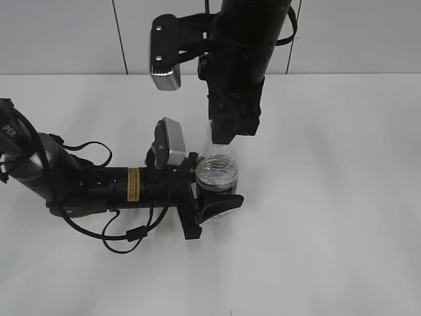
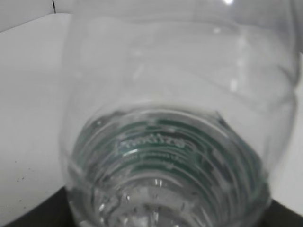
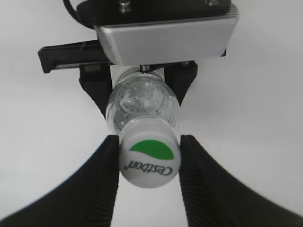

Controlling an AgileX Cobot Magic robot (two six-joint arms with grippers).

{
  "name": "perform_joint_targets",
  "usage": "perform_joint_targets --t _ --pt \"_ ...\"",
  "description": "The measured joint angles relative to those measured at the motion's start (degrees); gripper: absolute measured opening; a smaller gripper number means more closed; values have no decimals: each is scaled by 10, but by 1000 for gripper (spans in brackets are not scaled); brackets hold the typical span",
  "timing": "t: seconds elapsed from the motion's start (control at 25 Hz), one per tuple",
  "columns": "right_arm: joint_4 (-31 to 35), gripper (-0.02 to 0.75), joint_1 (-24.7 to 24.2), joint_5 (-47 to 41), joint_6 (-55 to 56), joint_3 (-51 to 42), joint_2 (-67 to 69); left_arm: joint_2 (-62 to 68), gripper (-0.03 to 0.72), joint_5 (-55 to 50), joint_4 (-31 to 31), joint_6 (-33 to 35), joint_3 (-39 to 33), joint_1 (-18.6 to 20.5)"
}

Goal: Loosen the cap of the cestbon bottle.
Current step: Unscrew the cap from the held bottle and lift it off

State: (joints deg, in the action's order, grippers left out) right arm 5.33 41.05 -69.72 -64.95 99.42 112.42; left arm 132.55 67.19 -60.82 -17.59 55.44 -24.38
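- White tabletop (image 1: 342,197) is seen under everything; the bottle (image 1: 218,174) stands upright on it near the middle, its long axis vertical.
- Held low on the bottle's body is the left gripper (image 1: 212,199), whose arm lies nearly flat along the table from the left; its jaws are closed around the ribbed lower part, and in the left wrist view the clear wall and green label (image 2: 156,146) fill the picture.
- Directly above the bottle, the right gripper (image 3: 149,158) is hung pointing straight down, so its axis is in line with the bottle's axis.
- Between the right gripper's two ribbed pads (image 3: 102,184) the cap (image 3: 149,160) is seen, centred, with each pad against or just beside its side wall; whether it is truly squeezed cannot be told.
- Since the body is steadied from the side and the cap is met from above, a twist about the vertical axis is judged to be what the loosening turns on, and the right arm is the nearer one for it.
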Motion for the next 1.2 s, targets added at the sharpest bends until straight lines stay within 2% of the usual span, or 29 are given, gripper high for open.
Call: perform_joint_targets --t 0.4,0.68,0.96,1.2 --pt "1 293 0 -1 -210 0 0 0 412 0 0 1 0 0" --pt "-7 293 0 -2 -294 0 -1 0 412 0 0 1 0 0" --pt "-10 293 1 -2 -316 0 -1 0 412 0 0 0 1 0" --pt "1 298 1 -2 -262 0 -1 0 412 0 -2 0 1 0"
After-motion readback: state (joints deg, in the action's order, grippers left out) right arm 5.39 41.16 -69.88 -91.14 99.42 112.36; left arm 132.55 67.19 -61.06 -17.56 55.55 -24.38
